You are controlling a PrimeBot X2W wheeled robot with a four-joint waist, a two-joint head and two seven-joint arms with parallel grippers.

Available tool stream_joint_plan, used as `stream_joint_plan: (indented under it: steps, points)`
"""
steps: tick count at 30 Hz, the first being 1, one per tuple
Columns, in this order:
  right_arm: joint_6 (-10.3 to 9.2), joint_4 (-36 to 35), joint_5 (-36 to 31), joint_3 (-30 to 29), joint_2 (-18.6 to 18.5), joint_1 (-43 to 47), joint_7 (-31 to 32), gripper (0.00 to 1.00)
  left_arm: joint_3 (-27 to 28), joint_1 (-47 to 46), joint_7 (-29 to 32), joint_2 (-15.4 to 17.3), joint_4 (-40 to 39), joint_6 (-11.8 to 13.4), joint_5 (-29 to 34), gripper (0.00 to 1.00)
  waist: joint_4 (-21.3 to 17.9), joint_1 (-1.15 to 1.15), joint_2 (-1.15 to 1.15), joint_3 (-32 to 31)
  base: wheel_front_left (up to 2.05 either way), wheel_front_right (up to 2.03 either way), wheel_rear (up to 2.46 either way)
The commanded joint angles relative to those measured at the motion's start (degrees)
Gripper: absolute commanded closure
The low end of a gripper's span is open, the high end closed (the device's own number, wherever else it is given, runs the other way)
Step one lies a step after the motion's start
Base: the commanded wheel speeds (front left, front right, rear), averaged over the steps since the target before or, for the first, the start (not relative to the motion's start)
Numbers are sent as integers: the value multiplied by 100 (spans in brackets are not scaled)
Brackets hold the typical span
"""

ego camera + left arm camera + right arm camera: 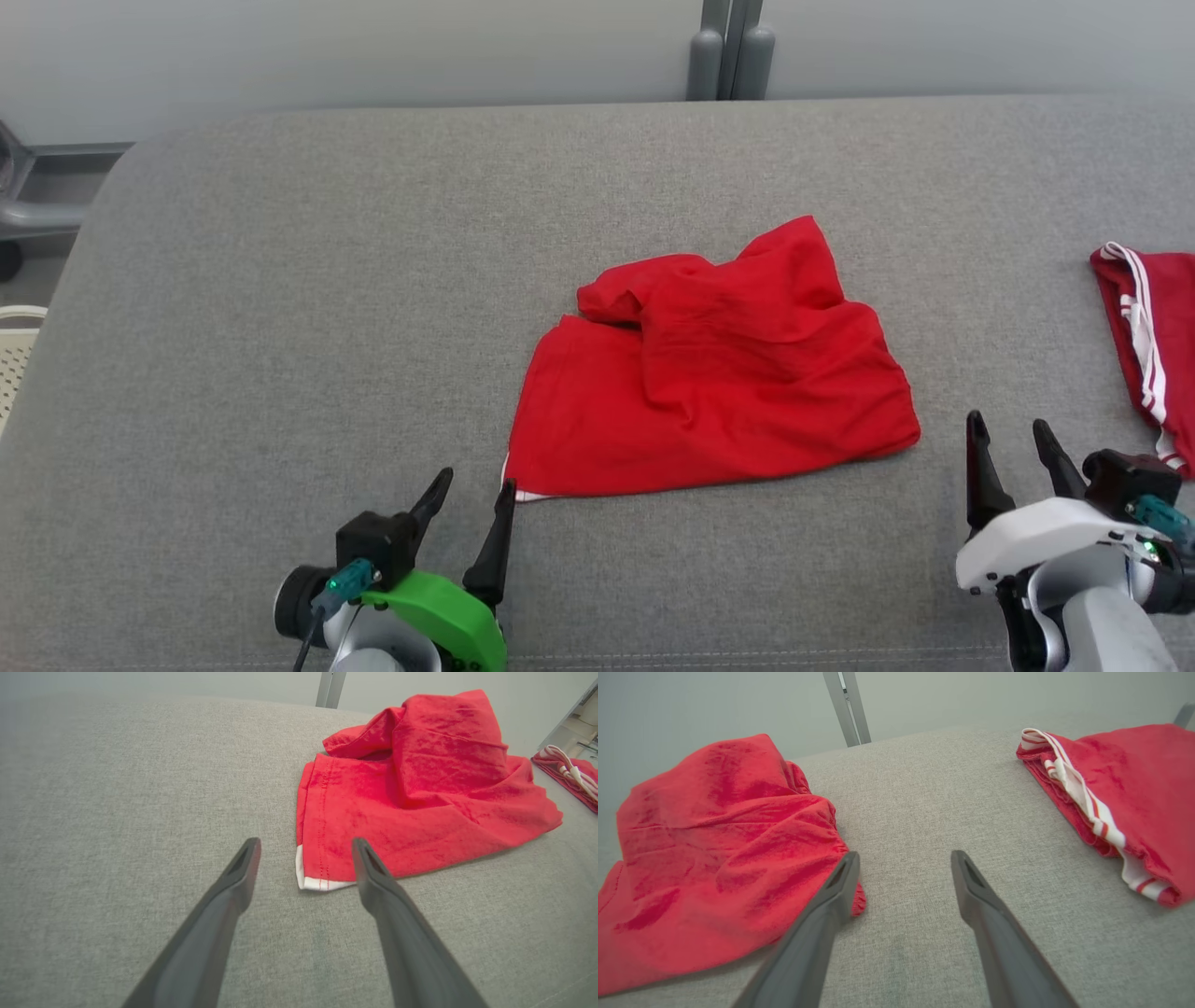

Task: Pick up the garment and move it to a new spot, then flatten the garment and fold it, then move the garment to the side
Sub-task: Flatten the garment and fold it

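Red Garment Lay Crumpled Between Two Open Grippers

At the far left edge of the head view, a pale perforated object [13, 359] sat beyond the rounded corner of the grey fabric-covered surface [280, 308]. At the lower left, the left gripper [477, 480] rested low over that surface, its two dark fingers spread wide with nothing between them. Its right fingertip stood just beside the garment's white-trimmed corner; whether it touched the cloth could not be told. In the left wrist view that corner lay just past the fingertips, in line with the gap.

The red garment [719, 364] lay near the middle of the surface, crumpled, with an upper layer bunched and folded over a flatter lower layer whose stitched hem ran along its left side. Behind it, at the far edge, a pair of grey posts [733, 51] stood against the pale wall.

Right of the garment, the right gripper [1008, 422] was likewise fully parted and held nothing, close to the garment's right corner but apart from it. Farther right, well apart, a second red garment with white stripes [1144, 327] lay at the picture's edge
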Motion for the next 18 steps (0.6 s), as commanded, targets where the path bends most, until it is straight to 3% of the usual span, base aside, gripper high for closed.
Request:
stream_joint_plan:
  steps: [1, 9, 18]
  points:
    - [-5, 56, -12, 13, -15, -147, 2, 0, -43, -170, -24, 48, 51, -12, -58, 0, -114, 0, 0, 279, 0, 0, 0]
    - [-5, 392, 49, 368, -18, -848, 185, 0, -504, -794, 34, 85, 293, -13, -434, 0, -166, 0, 0, 603, 0, 0, 0]
    - [-5, 664, 96, 871, -17, -1209, 890, 0, -993, -1246, 272, 163, 551, -13, -713, 0, -145, 0, 0, 673, 0, 0, 0]
